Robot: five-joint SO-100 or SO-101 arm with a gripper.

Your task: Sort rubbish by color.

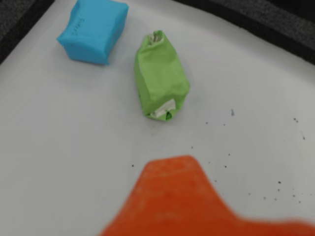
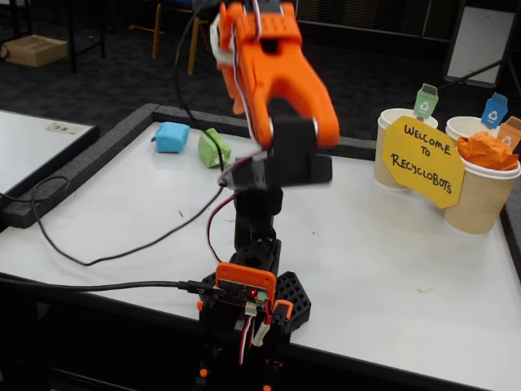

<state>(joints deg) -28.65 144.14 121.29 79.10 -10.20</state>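
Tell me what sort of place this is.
Probably a classroom or lab hosting a recycling-robot demo: a white table carries a yellow "Welcome to Recyclobots" sign and tan paper cups with recycling tags, while chairs and carpet fill the background.

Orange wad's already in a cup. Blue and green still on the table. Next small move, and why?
Probably ease the gripper toward the green wad: in the wrist view it lies nearer than the blue wad and clear of it, with bare table around. The orange wad sits in a cup. Whether the gripper is open can't be told, so check first.
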